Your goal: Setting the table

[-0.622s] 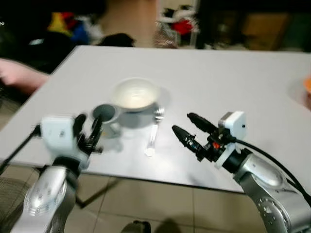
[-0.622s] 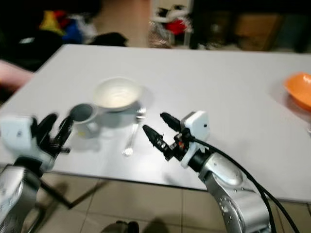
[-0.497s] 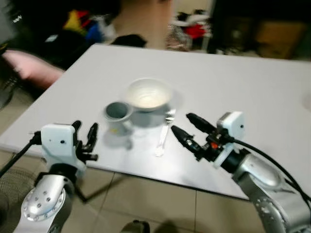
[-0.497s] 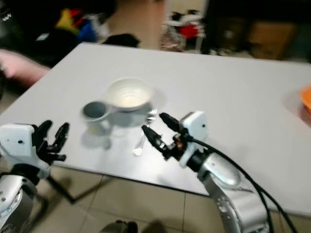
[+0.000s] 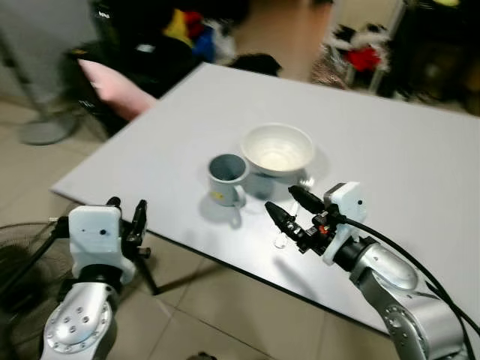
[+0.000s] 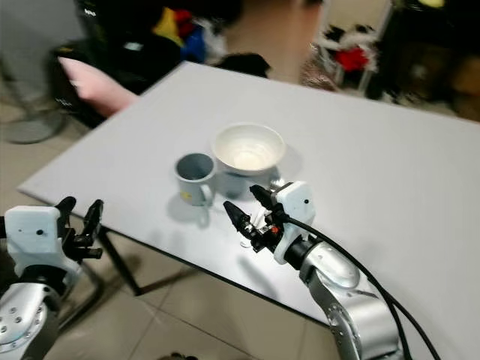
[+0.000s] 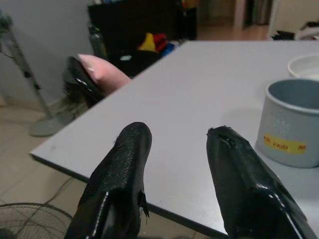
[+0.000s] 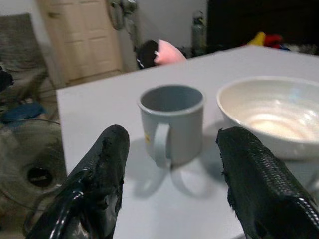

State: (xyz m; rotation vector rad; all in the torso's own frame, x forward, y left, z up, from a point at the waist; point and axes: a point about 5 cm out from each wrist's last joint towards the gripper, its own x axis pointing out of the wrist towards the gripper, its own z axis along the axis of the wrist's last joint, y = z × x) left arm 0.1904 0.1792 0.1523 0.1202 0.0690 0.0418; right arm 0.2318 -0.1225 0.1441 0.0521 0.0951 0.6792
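Observation:
A grey-blue mug (image 5: 227,178) with a yellow label stands on the white table (image 5: 390,157), close to a white bowl (image 5: 277,148) behind it. A fork (image 5: 283,238) lies near the table's front edge, partly hidden by my right gripper (image 5: 285,208), which hovers open well above it, right of the mug. In the right wrist view the mug (image 8: 171,123) sits between the fingers (image 8: 102,169), the bowl beyond the right one. My left gripper (image 5: 126,216) is open, off the table's front-left corner. The left wrist view has the mug (image 7: 291,122) ahead to one side.
A pink cushion (image 5: 116,79) lies on a dark seat beside the table's left edge. A floor fan (image 5: 19,255) stands by my left arm. Coloured clutter (image 5: 187,30) sits at the back of the room. The table's right half is bare.
The camera has swung, so the table sits further right in the picture. My left gripper is off the table edge, away from the mug. The right gripper stays open by the fork.

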